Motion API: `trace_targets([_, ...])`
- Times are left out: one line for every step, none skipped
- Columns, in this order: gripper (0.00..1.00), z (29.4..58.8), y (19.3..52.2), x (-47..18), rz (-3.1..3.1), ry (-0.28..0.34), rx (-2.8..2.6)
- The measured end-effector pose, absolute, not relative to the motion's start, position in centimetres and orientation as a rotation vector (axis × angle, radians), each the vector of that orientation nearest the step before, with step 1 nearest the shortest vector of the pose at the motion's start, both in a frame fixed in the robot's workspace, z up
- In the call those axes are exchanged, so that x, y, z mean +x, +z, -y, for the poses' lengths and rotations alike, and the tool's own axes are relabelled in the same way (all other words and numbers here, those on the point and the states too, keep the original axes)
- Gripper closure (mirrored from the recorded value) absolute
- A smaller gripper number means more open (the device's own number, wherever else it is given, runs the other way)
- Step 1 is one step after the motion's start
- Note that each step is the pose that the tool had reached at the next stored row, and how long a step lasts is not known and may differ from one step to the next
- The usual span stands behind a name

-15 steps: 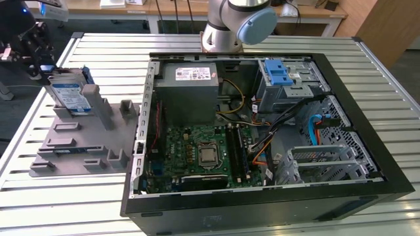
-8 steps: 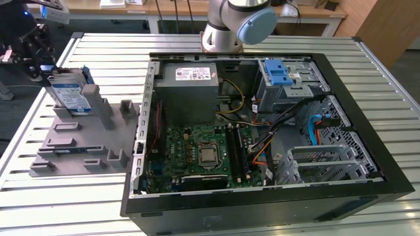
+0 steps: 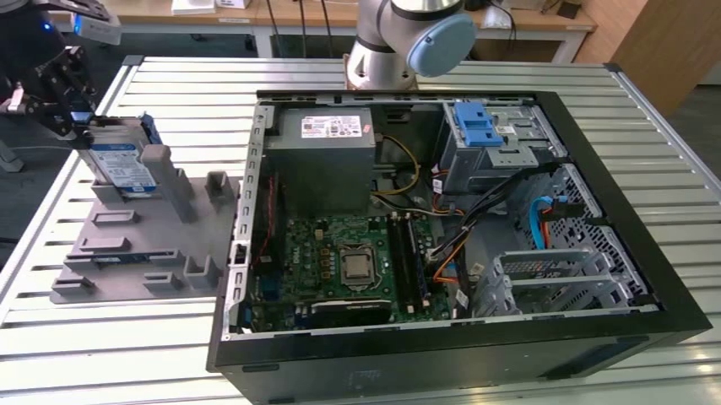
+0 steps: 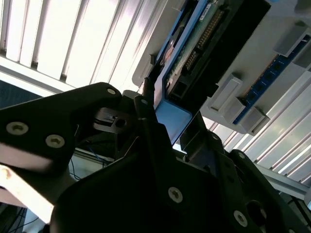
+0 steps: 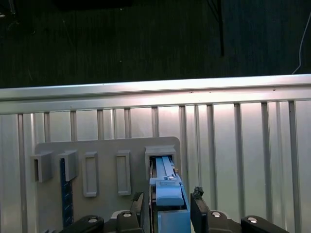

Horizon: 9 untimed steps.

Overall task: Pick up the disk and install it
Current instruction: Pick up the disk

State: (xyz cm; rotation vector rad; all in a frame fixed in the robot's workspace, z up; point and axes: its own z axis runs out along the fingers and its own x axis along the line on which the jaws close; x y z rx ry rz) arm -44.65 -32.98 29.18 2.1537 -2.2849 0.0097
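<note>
The fingers (image 5: 197, 198) are seen spread, one set on each side of the disk (image 5: 170, 194). In the first wrist view a thin dark gap is left on one side, so no firm pinch is judged to be made yet. The disk is stood on edge in a slot of the grey holder (image 5: 107, 145), which is laid close to the tabletop (image 5: 243, 145) edge, at the exterior view's left.

The pick-up is therefore judged to be only at the grasp. The disk is not lifted, and the carry across to the drive cage (image 3: 496, 135) inside the open computer case (image 3: 451, 371) is all left to do, along with the installing.

Now the materials. The fingers are black and hard-edged, and are bolted to black plates with bright screw heads. The disk (image 3: 118, 164) is a flat rectangular slab of dark metal, faced with a blue-and-white label and edged with smooth blue plastic rails. The holder is matt grey, moulded with blocky posts and rectangular slots. The tabletop is made of pale ribbed metal slats, glossy under the light. The case is black-rimmed, with perforated sheet metal inside.
</note>
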Motion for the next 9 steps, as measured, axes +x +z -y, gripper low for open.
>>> trace_targets([0.49,32.98,29.16,-44.65,2.285,0.01,2.154])
trace_targets([0.55,32.98,29.15,-44.65,2.285,0.01,2.154])
trace_targets([0.55,32.98,29.15,-44.65,2.285,0.01,2.153])
trace_targets([0.55,32.98,29.14,-44.65,2.284,0.011,2.153])
trace_targets([0.55,32.97,29.11,-44.65,2.284,0.014,2.152])
trace_targets([0.55,32.97,29.08,-44.65,2.282,0.016,2.151])
trace_targets([0.55,32.98,29.05,-44.65,2.281,0.019,2.15])
trace_targets([0.55,32.98,29.01,-44.65,2.28,0.021,2.149])
trace_targets([0.55,32.98,28.96,-44.65,2.279,0.023,2.148])
